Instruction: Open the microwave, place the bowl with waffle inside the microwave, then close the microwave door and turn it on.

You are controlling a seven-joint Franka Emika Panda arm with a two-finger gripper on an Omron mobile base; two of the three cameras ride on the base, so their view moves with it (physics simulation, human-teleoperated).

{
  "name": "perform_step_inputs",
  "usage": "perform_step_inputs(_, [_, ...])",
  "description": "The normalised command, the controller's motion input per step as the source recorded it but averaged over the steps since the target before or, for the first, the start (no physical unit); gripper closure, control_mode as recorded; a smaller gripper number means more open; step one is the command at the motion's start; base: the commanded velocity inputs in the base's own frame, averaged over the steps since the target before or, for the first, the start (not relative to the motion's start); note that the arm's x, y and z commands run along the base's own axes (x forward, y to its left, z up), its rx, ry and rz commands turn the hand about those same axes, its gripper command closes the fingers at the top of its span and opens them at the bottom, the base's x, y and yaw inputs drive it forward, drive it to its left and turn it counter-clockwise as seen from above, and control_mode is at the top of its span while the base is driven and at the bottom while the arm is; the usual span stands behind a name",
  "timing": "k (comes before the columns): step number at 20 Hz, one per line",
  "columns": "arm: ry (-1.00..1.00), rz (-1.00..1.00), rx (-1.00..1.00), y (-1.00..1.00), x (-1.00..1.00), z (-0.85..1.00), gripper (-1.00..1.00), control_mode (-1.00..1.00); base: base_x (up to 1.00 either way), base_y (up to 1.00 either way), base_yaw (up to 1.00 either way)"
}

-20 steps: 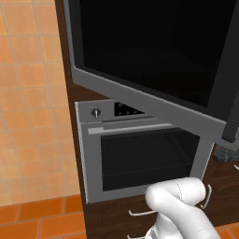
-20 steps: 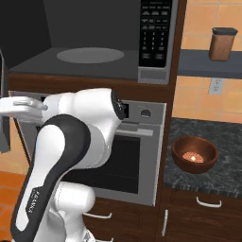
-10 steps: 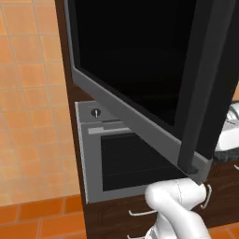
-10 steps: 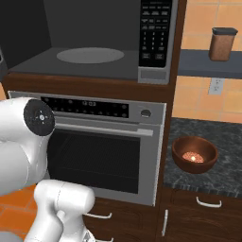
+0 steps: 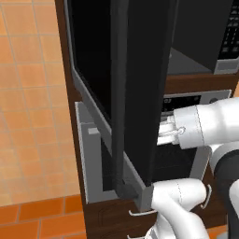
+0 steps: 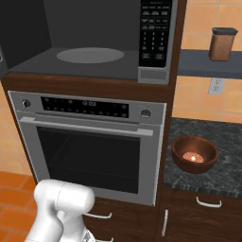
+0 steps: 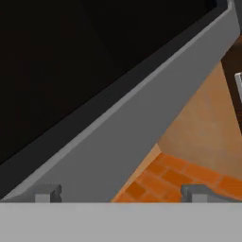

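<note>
Wide black glass microwave door (image 5: 140, 93) swung wide, hiding most of grey-framed microwave (image 6: 94, 42). Reddish-brown wooden bowl (image 6: 194, 154) on dark counter (image 6: 227, 160), right of microwave. Gripper (image 7: 120, 194) fingertips apart, barely visible, holding nothing.

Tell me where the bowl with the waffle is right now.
In the right base view, the bowl with waffle sits on the dark stone counter, right of the silver oven and below the open microwave.

The microwave door (image 5: 135, 88) is glossy black glass in matt grey frame; bowl (image 6: 194, 154) looks wooden.
</note>
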Motion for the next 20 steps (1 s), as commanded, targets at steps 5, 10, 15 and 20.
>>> perform_step_inputs(5, [0.0, -0.06, -0.03, 0.28, 0.24, -0.03, -1.0, -1.0, 0.0, 0.0, 0.0])
perform_step_inputs(10, [0.18, -0.14, -0.03, -0.86, 0.44, -0.02, -1.0, -1.0, 0.0, 0.0, 0.0])
perform_step_inputs(15, [0.32, -0.37, -0.22, -1.0, 0.37, -0.07, -1.0, -1.0, 0.0, 0.0, 0.0])
perform_step_inputs(20, [0.17, -0.41, -0.22, -1.0, 0.31, -0.41, -1.0, -1.0, 0.0, 0.0, 0.0])
